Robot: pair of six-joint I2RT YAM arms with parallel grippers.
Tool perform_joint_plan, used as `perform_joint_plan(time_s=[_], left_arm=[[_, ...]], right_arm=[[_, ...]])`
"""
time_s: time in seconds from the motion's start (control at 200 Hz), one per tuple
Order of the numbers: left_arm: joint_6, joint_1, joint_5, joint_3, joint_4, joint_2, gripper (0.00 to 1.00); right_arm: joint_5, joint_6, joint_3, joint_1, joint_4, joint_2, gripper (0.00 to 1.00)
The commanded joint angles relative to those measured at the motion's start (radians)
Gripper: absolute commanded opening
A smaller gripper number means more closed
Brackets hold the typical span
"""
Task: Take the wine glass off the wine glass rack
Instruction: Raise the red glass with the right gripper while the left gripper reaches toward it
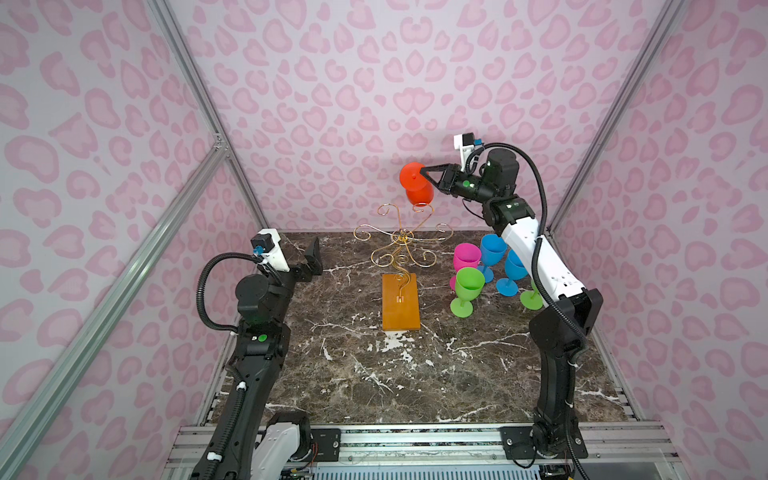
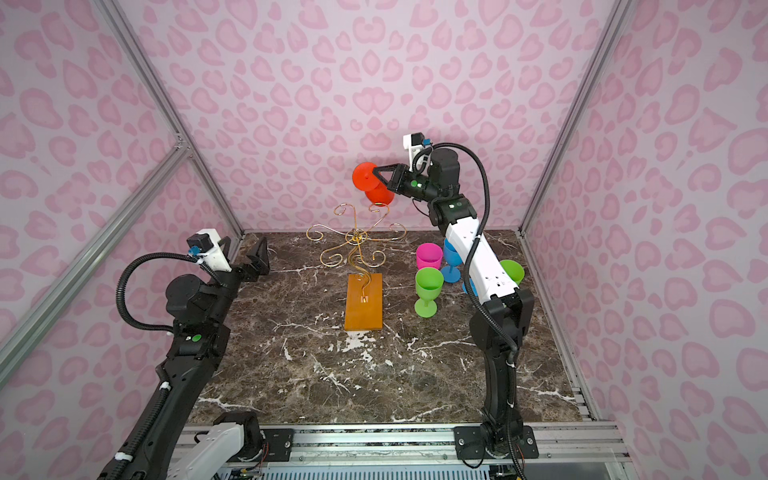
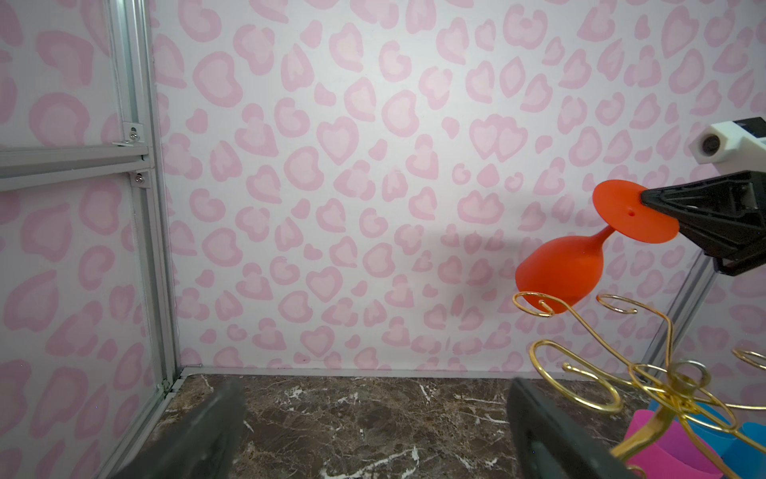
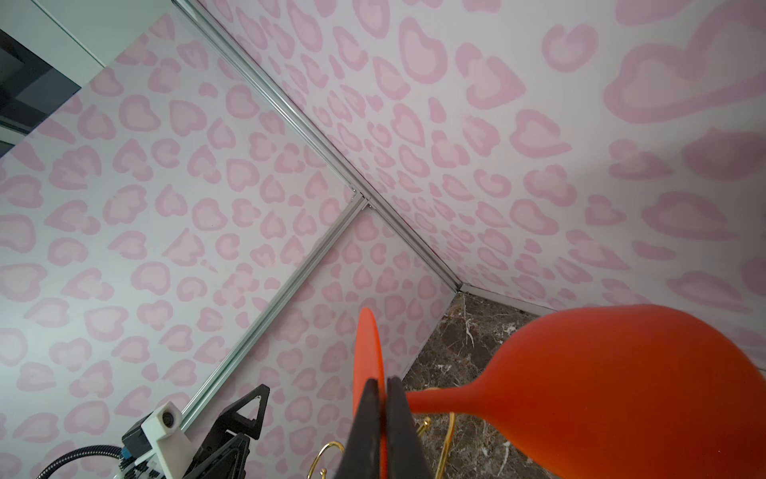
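The wine glass [image 1: 419, 192] [image 2: 379, 195] [image 3: 559, 269] [image 4: 621, 381] is red-orange and hangs upside down and tilted, foot uppermost, at the back of the cell. My right gripper [image 1: 423, 171] [image 2: 376, 171] [image 3: 644, 199] [image 4: 383, 383] is shut on the edge of its flat foot. The bowl's rim is level with the top scroll of the gold wire wine glass rack [image 1: 401, 239] [image 2: 357, 239] [image 3: 663, 381] [image 4: 327, 450]; I cannot tell if they touch. The rack's orange-brown base [image 1: 400, 301] rests mid-table. My left gripper [image 2: 243, 253] [image 3: 373, 414] is open and empty, left of the rack.
Several plastic glasses stand upright on the marble table [image 1: 374, 374] right of the rack, under my right arm: pink [image 1: 466, 255], blue [image 1: 493, 249] and green [image 1: 468, 286]. Pink-patterned walls close in the back and both sides.
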State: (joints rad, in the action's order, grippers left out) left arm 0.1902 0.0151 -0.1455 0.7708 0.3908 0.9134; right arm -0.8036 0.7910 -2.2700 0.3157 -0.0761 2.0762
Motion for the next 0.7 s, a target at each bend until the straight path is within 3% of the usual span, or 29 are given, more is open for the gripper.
perform_joint_plan(time_s=[0.0, 0.095, 0.215, 0.44, 0.695], left_arm=[[0.055, 0.003, 0.004, 0.026, 0.023, -0.018, 1.00], [0.113, 0.003, -0.037, 0.059, 0.025, -0.027, 0.99], [0.241, 0.003, -0.165, 0.162, 0.002, -0.004, 0.94], [0.523, -0.020, -0.526, 0.393, 0.034, 0.149, 0.80], [0.485, -0.253, -0.651, 0.533, 0.009, 0.268, 0.75]], right_arm=[[0.005, 0.012, -0.002, -0.019, 0.063, -0.023, 0.00], [0.003, -0.015, 0.042, -0.035, 0.059, -0.086, 0.00], [0.010, -0.076, 0.124, -0.046, 0.036, -0.191, 0.00], [0.017, -0.175, 0.322, -0.040, 0.026, -0.397, 0.00], [0.044, -0.338, 0.410, 0.017, -0.073, -0.534, 0.00]])
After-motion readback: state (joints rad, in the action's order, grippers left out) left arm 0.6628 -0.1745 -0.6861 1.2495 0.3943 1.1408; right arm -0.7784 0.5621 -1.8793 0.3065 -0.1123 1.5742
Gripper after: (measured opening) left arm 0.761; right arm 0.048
